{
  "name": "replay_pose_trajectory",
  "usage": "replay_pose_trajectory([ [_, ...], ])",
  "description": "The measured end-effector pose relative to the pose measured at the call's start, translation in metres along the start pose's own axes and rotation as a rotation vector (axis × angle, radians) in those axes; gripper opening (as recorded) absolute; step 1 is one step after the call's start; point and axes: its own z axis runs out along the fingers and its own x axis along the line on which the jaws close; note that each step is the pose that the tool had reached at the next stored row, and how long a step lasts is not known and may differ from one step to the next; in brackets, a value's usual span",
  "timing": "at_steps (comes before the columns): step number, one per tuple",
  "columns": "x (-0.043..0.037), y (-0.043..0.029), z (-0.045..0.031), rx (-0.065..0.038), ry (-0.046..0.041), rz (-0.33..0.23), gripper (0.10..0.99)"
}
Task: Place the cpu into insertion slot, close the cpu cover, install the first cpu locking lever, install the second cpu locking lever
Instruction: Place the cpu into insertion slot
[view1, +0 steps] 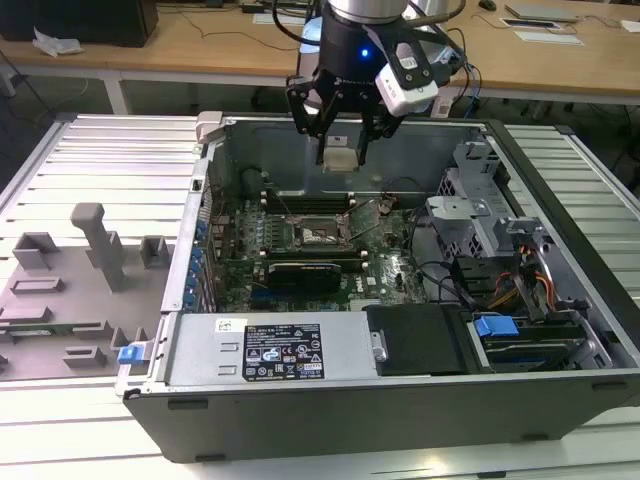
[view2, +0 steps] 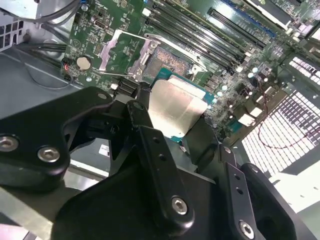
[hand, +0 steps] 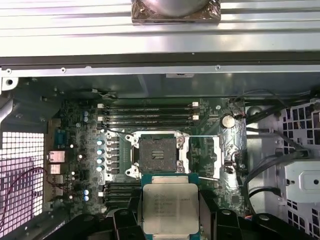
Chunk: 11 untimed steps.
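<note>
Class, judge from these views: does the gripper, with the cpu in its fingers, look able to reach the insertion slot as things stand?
Probably yes. The gripper holds the cpu above the open case, the cpu cover is swung aside, and the insertion slot lies bare with nothing over it.

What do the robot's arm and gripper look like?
The gripper is black, with jointed linkage fingers fastened by silver bolts. The arm's wrist is black with a small blue light; a white-grey camera box and dark cables sit beside it.
</note>
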Motion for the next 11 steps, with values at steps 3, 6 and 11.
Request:
replay_pose_trajectory([
  [3,0.0011,-0.0013,0.0137,0.000,-0.0004,0.000,0.541],
  [6,0.0025,-0.0021,0.0222,0.000,-0.0047,0.000,0.541],
  [11,0.0036,-0.0029,0.0311,0.000,-0.0056,-0.001,0.541],
])
